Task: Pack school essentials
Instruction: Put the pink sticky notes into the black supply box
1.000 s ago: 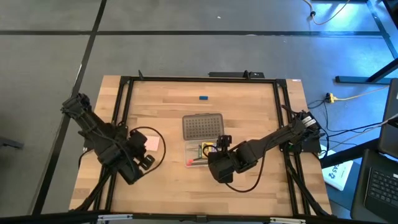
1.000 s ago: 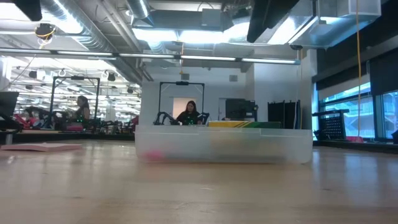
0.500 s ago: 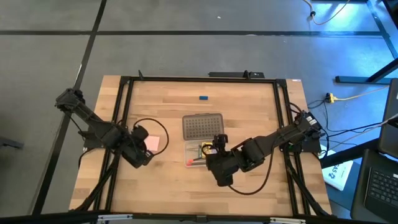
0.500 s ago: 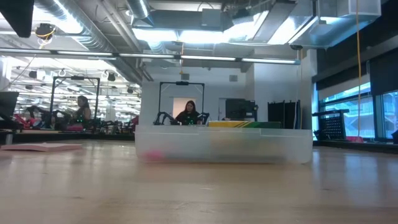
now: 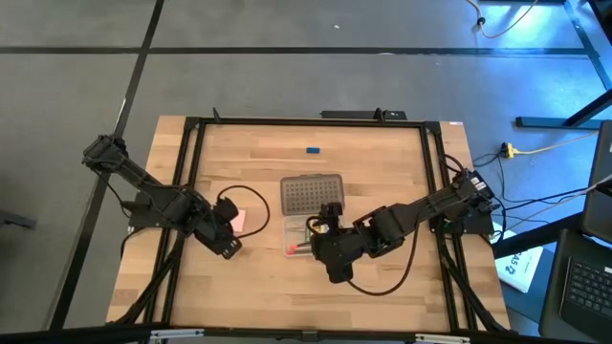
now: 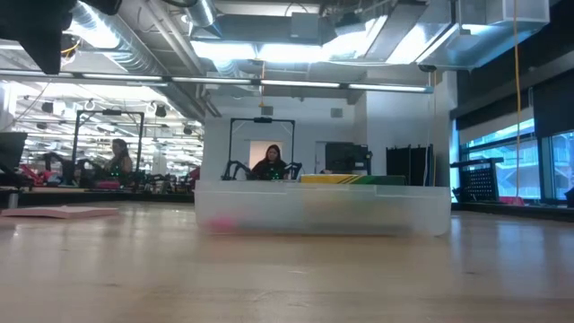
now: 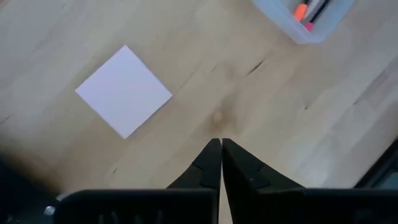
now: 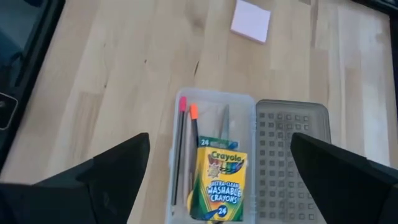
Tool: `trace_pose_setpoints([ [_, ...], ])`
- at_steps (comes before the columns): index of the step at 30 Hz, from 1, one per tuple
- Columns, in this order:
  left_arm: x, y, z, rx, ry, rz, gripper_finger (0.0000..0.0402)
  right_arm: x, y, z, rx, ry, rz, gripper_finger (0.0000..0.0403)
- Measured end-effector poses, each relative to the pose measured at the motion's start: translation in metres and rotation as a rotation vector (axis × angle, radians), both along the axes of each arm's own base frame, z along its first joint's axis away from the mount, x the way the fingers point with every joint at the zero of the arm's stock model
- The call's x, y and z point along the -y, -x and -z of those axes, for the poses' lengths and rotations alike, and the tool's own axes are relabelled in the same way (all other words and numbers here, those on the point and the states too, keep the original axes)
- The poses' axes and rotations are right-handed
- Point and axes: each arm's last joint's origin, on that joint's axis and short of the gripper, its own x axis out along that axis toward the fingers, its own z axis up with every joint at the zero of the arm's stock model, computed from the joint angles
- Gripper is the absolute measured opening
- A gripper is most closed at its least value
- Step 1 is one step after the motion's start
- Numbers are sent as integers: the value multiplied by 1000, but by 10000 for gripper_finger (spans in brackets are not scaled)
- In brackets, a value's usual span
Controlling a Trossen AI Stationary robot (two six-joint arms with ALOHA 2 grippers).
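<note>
Nearest the front edge of the wooden worktop [image 5: 382,172] the two arms reach inward. The left pincer [image 7: 220,152] hangs over bare wood toward the left side, its two dark fingers pressed together with nothing between them. Just beyond its tips lies the pink square pad [image 7: 124,91], flat on the wood and apart from the fingers (in the high view the arm covers most of it, leaving a pink corner).

The right pincer [image 8: 217,186] is above the middle of the worktop, fingers spread wide and holding nothing, directly over the clear plastic case [image 8: 214,102]. Inside the case lie thin pencils [image 8: 187,149], one with a pink tip and one with an orange tip, side by side along one long wall, and the green-and-yellow Crayola crayon box [image 8: 219,185] beside them; a grey slender item lies between, too indistinct to name. The grey dotted lid [image 8: 292,155] lies flat, touching the case's long side, on the side toward the back edge.

Farther back, well apart from everything else, a tiny blue block [image 5: 312,150] sits near the back edge, around its middle
</note>
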Motion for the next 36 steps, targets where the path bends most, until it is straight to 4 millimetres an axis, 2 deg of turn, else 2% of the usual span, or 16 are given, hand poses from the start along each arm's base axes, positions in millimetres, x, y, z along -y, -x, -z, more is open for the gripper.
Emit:
trace_pose_setpoints([
  [8, 1, -3, -1, 42, -15, 7, 19, 0, 0, 0, 0, 0, 0, 388],
  [15, 1, -3, -1, 43, -26, 35, 13, 0, 0, 0, 0, -2, 2, 388],
  [21, 1, -4, -1, 53, 29, -110, 13, 0, 0, 0, -1, -2, 2, 388],
  [32, -6, -7, -1, 44, 49, -169, 34, 0, 0, 1, -1, -1, 2, 388],
  [36, -9, -8, -1, 45, 54, -203, 65, 0, 0, 1, -2, -1, 1, 388],
])
